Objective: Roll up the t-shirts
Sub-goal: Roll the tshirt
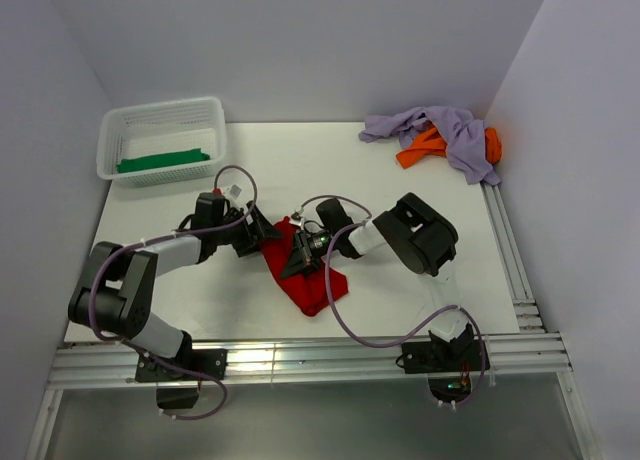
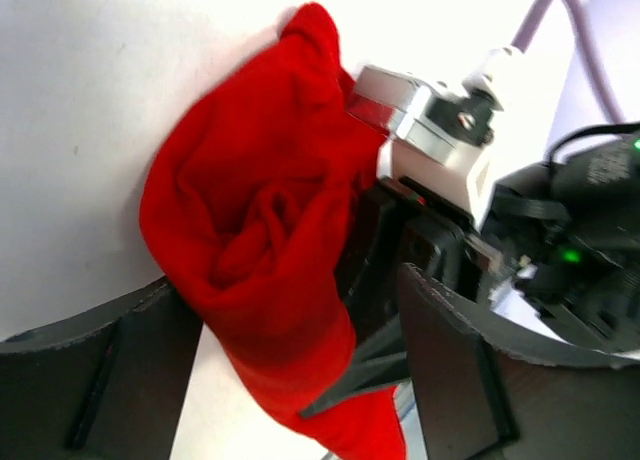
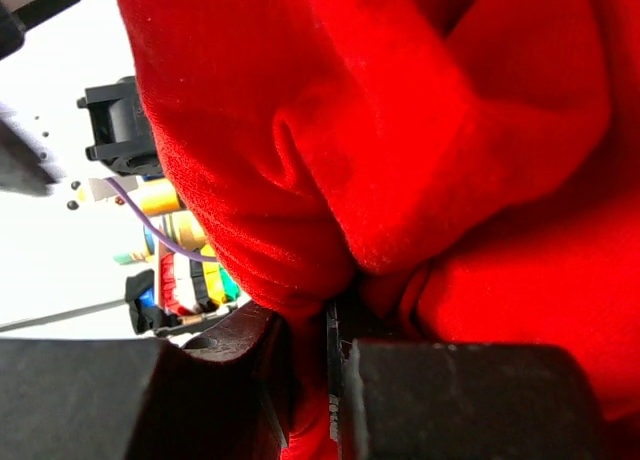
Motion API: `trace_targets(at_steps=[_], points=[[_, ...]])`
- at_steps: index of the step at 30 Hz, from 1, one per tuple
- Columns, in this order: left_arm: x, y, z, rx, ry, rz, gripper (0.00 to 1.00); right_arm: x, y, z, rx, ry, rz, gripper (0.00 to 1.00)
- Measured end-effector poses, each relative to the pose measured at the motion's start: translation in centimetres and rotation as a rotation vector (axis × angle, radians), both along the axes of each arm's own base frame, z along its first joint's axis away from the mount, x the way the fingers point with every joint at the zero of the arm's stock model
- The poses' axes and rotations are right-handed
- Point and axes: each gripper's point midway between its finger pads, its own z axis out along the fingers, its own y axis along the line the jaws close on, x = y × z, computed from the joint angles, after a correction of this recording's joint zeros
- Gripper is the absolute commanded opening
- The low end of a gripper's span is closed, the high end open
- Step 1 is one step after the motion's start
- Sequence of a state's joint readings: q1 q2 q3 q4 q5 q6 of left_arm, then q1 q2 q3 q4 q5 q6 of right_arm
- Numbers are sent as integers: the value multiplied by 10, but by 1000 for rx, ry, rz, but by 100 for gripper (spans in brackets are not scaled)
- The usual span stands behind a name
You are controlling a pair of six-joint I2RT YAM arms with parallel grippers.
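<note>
The red t-shirt (image 1: 318,285) lies partly rolled at the table's middle front, and both grippers are at its left end. My left gripper (image 1: 266,237) stands open around the rolled end (image 2: 255,220), with the cloth between its dark fingers (image 2: 450,380) and a gap on the right side. My right gripper (image 1: 298,259) is shut on a fold of the red t-shirt (image 3: 400,130), pinched between its pads (image 3: 470,400). In the basket lies the green t-shirt (image 1: 163,161). The lavender t-shirt (image 1: 445,128) and the orange t-shirt (image 1: 425,148) sit heaped at the far right corner.
A white mesh basket (image 1: 125,130) stands at the far left corner of the white table (image 1: 300,170). Aluminium rails (image 1: 300,358) run along the near edge and the right side. Grey walls close in on three sides.
</note>
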State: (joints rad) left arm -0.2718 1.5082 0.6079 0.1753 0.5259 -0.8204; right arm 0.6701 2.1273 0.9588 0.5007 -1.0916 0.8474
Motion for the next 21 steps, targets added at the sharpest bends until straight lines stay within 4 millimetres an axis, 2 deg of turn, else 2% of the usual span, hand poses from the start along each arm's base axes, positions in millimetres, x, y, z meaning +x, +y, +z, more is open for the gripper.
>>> trace_targets(at_steps=[2, 3, 5, 6, 7, 8, 14, 15, 17, 19, 20, 21], points=[[4, -3, -6, 40, 8, -13, 72, 0, 0, 0, -4, -1, 4, 0], [4, -5, -8, 58, 11, -22, 57, 1, 0, 0, -6, -2, 6, 0], [2, -6, -15, 109, 20, -31, 37, 1, 0, -1, -10, -4, 9, 0], [2, -6, -19, 136, 30, -33, 17, 1, -1, -1, -13, -3, 10, 0], [2, -5, -21, 154, 41, -34, 5, 1, -1, -1, -15, -3, 11, 0], [3, -4, -23, 179, 53, -34, 0, 1, -1, -1, -16, -3, 11, 0], [8, 0, -26, 288, 147, -31, 0, 4, -4, 1, -49, -56, -4, 27], [9, 0, -26, 300, 161, -31, 0, 5, -5, 2, -59, -69, -9, 38], [12, 1, -26, 324, 192, -31, 0, 8, -8, 6, -85, -109, -20, 43], [15, 1, -26, 339, 207, -32, 0, 11, -12, 12, -113, -154, -32, 57], [16, 1, -27, 346, 215, -31, 0, 12, -14, 14, -128, -170, -36, 60], [17, 2, -27, 352, 220, -32, 0, 12, -17, 17, -143, -190, -42, 69]])
